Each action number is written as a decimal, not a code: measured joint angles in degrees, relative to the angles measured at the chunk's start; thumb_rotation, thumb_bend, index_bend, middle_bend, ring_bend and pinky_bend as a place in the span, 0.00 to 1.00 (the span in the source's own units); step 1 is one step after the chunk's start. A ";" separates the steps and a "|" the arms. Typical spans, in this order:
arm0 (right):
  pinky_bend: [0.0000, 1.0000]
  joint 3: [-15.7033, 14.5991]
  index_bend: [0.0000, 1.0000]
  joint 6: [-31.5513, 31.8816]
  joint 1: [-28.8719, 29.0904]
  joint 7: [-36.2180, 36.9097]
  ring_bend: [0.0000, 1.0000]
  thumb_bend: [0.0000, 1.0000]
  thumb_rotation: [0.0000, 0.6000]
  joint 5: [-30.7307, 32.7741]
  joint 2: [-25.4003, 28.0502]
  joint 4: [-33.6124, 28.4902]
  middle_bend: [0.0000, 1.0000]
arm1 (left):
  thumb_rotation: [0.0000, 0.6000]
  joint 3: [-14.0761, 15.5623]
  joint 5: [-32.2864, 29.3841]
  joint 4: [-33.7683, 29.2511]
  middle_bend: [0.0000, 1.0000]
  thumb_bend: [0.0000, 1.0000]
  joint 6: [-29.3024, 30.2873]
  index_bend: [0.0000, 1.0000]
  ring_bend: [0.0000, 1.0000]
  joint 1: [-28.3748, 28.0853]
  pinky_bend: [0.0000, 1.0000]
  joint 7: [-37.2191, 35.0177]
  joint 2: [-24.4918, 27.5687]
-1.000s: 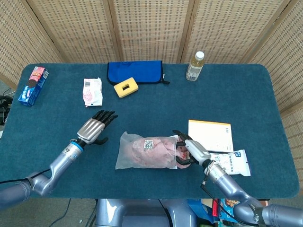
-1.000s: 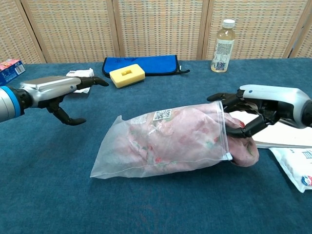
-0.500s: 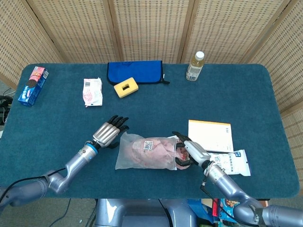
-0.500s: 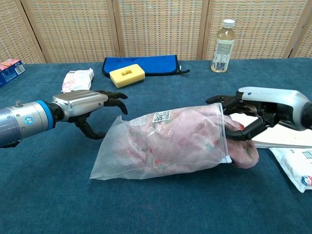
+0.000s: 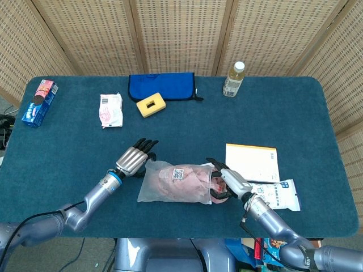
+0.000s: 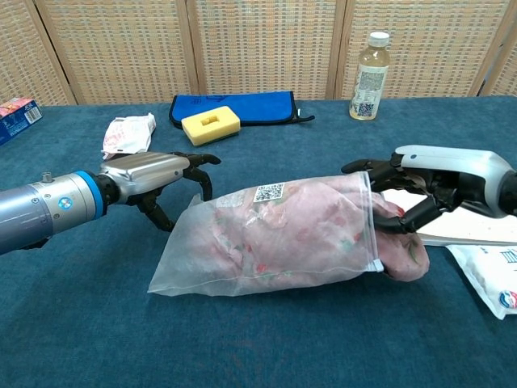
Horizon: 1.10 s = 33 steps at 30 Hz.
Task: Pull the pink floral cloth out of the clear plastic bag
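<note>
Near the front edge of the blue carpeted counter [image 5: 317, 113] lies the clear plastic zip bag [image 5: 173, 182], on its side, and I'll place everything else off that. The pink floral cloth [image 6: 283, 230] is stuffed inside it, filling most of the bag, with a wad of it bulging out of the open mouth on the bag's right end.

The right hand [image 6: 420, 190] sits at that open end. Its dark fingers [image 6: 367, 166] are curled around the mouth of the bag and the cloth poking out, so it's gripping the cloth right at the opening. The left hand [image 6: 157, 174] is at the bag's closed end, up by the far-left corner. Its fingers are spread and bent downward with nothing in them, the tips just beside or maybe touching the plastic; I honestly can't tell which.

Just right of the bag, past the right hand, there's a white and orange paper booklet [image 5: 252, 161], and nearer the front edge a white plastic packet with blue print [image 5: 281, 194]. Well behind the bag sit a yellow sponge block with a hole in it [image 5: 150, 105] and, touching it from behind, a flat blue fabric pouch [image 5: 161, 86]. A small white and pink snack packet [image 5: 110, 109] is back-left of the bag. A clear drink bottle with a white cap [image 5: 234, 79] stands upright far behind the bag's right end. Way off to the left is a blue and pink cardboard box [image 5: 39, 102].
</note>
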 measured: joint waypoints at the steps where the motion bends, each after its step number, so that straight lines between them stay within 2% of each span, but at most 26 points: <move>1: 0.00 0.04 0.71 0.00 0.00 -0.02 0.00 0.74 1.00 -0.04 0.08 -0.08 0.00 | 1.00 0.01 -0.03 0.31 0.00 0.36 0.06 0.47 0.00 0.01 0.00 -0.10 -0.24; 6: 0.00 0.18 0.71 -0.02 -0.03 -0.23 0.00 0.74 1.00 -0.03 0.34 -0.44 0.00 | 1.00 0.13 -0.10 1.14 0.00 0.37 0.41 0.55 0.00 0.10 0.00 -0.21 -0.92; 19: 0.00 0.49 0.71 -0.07 -0.13 -0.69 0.00 0.75 1.00 0.32 0.89 -0.86 0.00 | 1.00 -0.08 -0.50 1.76 0.00 0.61 0.82 0.62 0.00 0.09 0.00 -0.38 -1.60; 33: 0.00 0.64 0.72 0.57 -0.81 -0.47 0.00 0.76 1.00 0.30 1.65 -0.14 0.00 | 1.00 -0.10 -0.41 2.00 0.00 0.62 2.10 0.63 0.00 0.67 0.00 -1.21 -0.37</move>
